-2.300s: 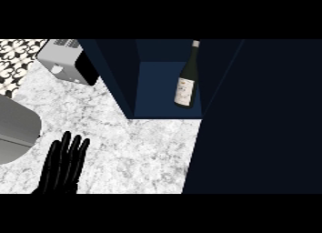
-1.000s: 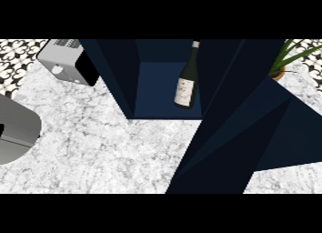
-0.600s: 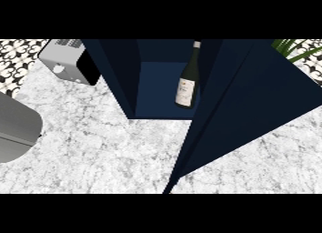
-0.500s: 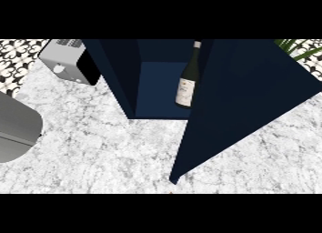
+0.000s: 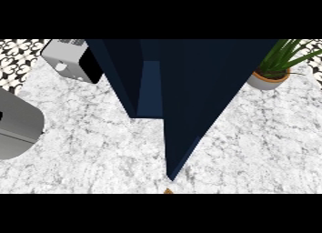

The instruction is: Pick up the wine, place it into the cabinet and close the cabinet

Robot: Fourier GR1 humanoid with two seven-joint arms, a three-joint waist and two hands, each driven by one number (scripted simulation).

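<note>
Marble counter all around. Blue cabinet in middle, door about half open, clear gap left. Wine not seen; likely inside, behind door. Which way bottle points: cannot tell. Glass bottle likely heavy, smooth, breakable; best held round body. Hand barely seen at left edge, so grip cannot tell. Toaster left, plant right.

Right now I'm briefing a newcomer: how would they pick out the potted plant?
Start at the tall dark blue cabinet in the middle of the marble counter. Right of it stands the potted plant. It alone has green leaves.
</note>
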